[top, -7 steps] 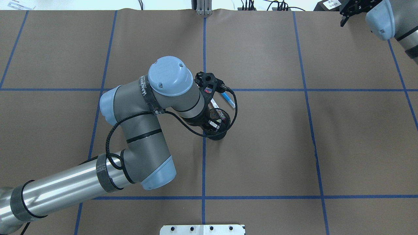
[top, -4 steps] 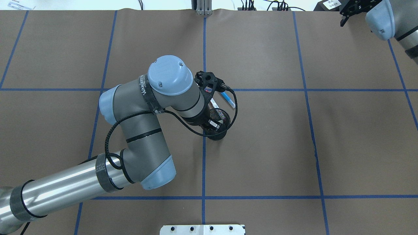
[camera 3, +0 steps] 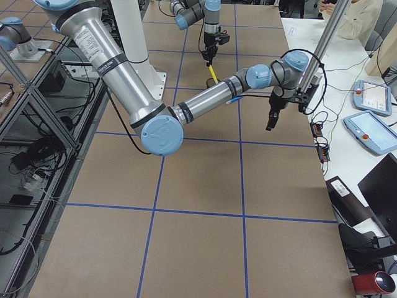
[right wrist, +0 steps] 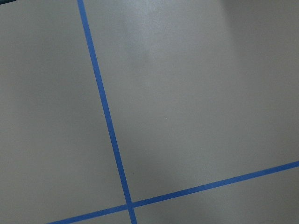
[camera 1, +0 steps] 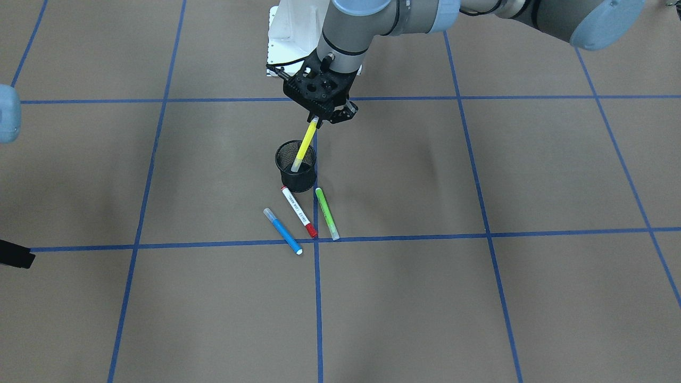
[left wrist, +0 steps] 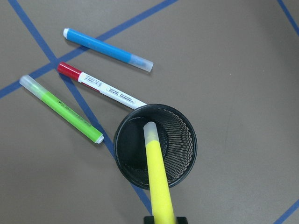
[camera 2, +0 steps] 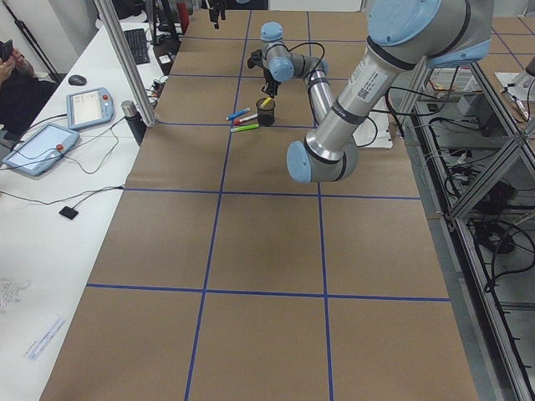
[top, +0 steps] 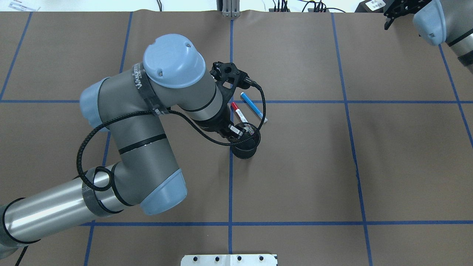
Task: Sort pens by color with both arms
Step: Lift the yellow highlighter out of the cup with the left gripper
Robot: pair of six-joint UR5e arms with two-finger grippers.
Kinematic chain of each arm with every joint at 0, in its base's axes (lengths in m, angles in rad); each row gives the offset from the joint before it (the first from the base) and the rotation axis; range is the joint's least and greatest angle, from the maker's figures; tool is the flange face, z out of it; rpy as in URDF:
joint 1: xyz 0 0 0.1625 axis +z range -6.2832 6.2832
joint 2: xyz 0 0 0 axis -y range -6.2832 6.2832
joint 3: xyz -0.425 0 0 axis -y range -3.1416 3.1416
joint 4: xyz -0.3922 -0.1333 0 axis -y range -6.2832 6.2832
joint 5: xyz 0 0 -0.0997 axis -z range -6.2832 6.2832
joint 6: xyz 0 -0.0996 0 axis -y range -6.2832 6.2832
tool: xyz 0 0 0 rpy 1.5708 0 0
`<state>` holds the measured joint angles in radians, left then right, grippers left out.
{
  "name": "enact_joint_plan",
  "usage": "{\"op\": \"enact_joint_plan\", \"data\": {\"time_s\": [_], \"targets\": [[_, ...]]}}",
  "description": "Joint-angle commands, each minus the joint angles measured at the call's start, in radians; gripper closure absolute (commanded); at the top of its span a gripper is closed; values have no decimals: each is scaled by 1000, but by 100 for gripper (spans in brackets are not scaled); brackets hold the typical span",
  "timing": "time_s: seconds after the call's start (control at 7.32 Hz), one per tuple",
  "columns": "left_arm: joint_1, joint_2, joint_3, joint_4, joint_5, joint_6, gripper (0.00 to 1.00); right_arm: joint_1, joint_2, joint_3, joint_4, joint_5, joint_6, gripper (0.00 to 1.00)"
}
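My left gripper [camera 1: 319,114] is shut on the top of the yellow highlighter [camera 1: 304,144] and holds it tilted above the black mesh cup [camera 1: 308,183], with the pen's lower end still inside the cup. In the left wrist view the yellow highlighter [left wrist: 156,182] points into the cup [left wrist: 189,128]. The blue pen [camera 1: 283,231], the white pen with red ends [camera 1: 298,211] and the lime green highlighter [camera 1: 326,214] lie on the table beside the cup. My right gripper [top: 393,14] hangs at the far right corner; it is open.
Brown paper with a blue tape grid [camera 1: 479,234] covers the table. The white pedestal [camera 1: 290,32] stands at the robot's edge. The right wrist view shows only paper and tape lines [right wrist: 107,121]. Tablets and cables lie on the side bench [camera 2: 50,142].
My left arm has risen and its elbow has swung left, lifting the yellow highlighter partway out of the cup. The blue and red-ended pens now show clear of the wrist. The right arm is still.
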<state>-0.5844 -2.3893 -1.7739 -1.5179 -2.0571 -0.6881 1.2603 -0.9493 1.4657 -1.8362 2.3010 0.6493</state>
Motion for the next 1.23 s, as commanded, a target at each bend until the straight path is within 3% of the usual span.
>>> {"op": "enact_joint_plan", "data": {"time_s": [0.0,0.55,1.09], "targets": [[-84,1,-42,33,-81,1,87,-1,1,5,0,0,10,2],[-155,15,-33,99,-120,-63,94,-1,3,12,0,0,19,2],[-149,4,62,49,-114,-540,95,-2,4,13,0,0,32,2]]}}
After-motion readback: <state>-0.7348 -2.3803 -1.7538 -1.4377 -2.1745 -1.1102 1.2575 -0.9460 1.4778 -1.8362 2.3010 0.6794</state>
